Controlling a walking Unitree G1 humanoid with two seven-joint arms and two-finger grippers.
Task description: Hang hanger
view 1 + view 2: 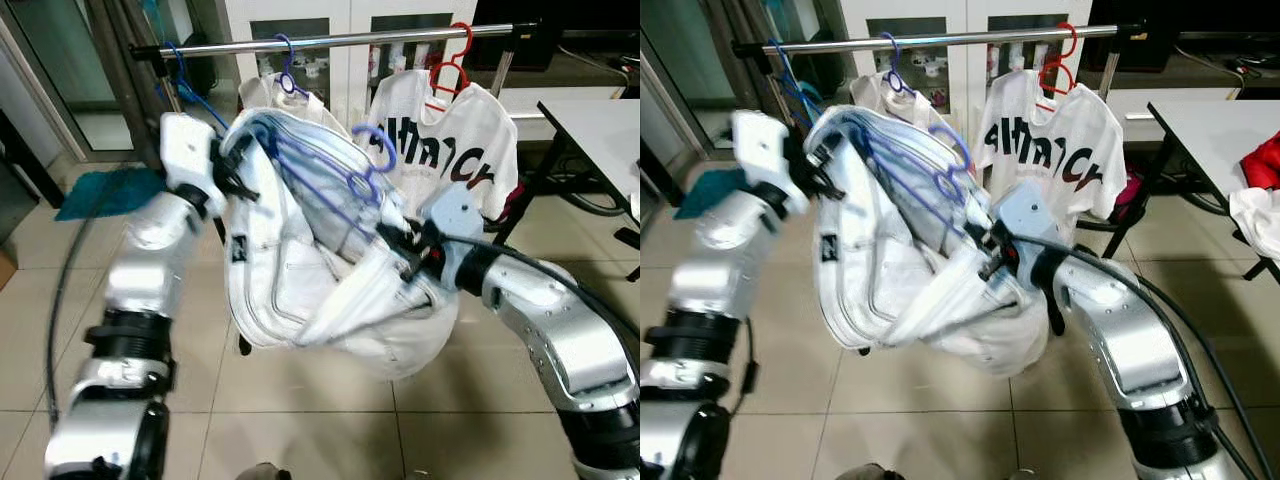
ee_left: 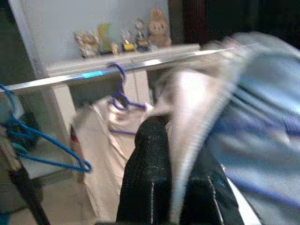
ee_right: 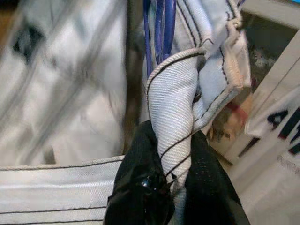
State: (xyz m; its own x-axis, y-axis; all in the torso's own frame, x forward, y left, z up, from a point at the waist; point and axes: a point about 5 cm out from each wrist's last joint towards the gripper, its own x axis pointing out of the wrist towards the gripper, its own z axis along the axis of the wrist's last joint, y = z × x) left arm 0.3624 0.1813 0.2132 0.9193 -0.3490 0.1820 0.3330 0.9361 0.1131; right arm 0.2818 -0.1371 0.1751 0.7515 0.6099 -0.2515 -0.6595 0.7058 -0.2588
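A white garment [image 1: 320, 260] with dark piping hangs bunched on a blue hanger [image 1: 312, 178], whose hook [image 1: 373, 150] sticks up free below the silver rail [image 1: 340, 40]. My left gripper [image 1: 236, 176] is shut on the garment's upper left edge, with white fabric [image 2: 197, 136] pinched between its black fingers [image 2: 145, 178]. At the lower right, my right gripper [image 1: 405, 250] is shut on a rolled fold of the same garment [image 3: 172, 108]; the blue hanger wires [image 3: 159, 28] run just beyond its fingers [image 3: 140, 183]. Both grippers hold the bundle in the air in front of the rail.
On the rail hang a blue hanger [image 1: 288, 70] carrying a white shirt, an empty blue hanger [image 1: 185, 85] at the left end, and a red hanger [image 1: 452, 65] with a printed white T-shirt [image 1: 450, 150]. A white table [image 1: 600, 130] stands at the right. A teal cloth [image 1: 100, 190] lies left.
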